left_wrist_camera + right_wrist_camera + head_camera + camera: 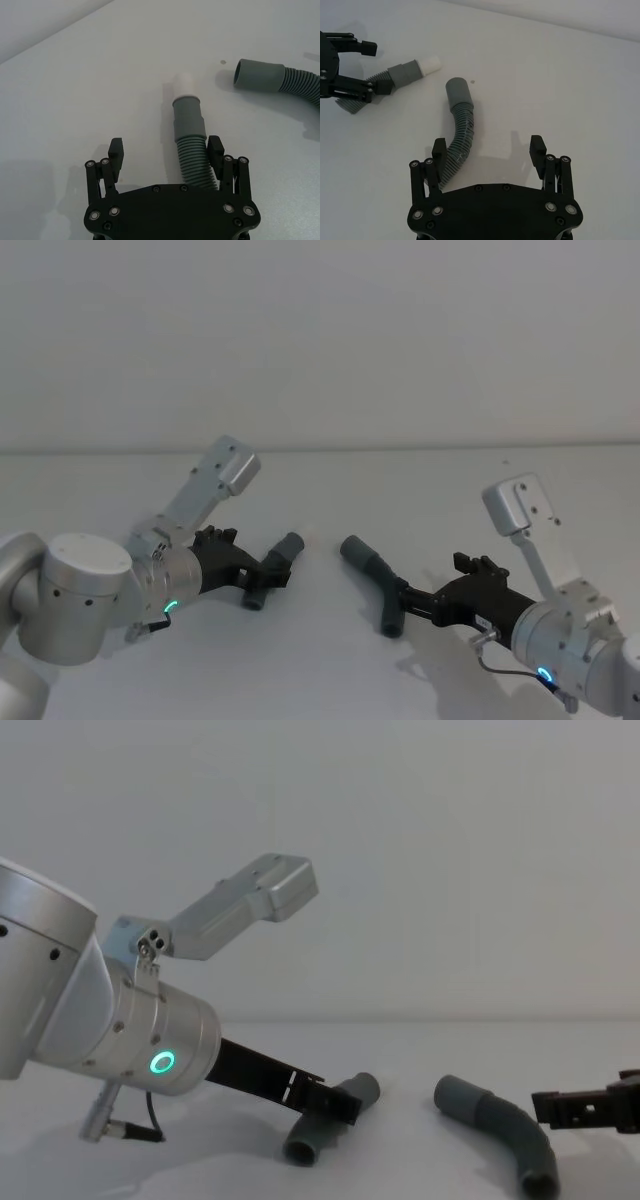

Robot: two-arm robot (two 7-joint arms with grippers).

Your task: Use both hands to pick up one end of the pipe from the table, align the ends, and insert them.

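Our left pincer [166,149], spread, is straddling the white-tipped piece [189,131] on the table [75,75], its axis pointing straight ahead; our right pincer [488,146], spread too, is still just short of the socket piece [461,125].

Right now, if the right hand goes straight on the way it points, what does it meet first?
Probably the ribbed middle of the grey socket pipe piece, which lies just beyond the open right hand's fingers, close to one; depth is unclear.
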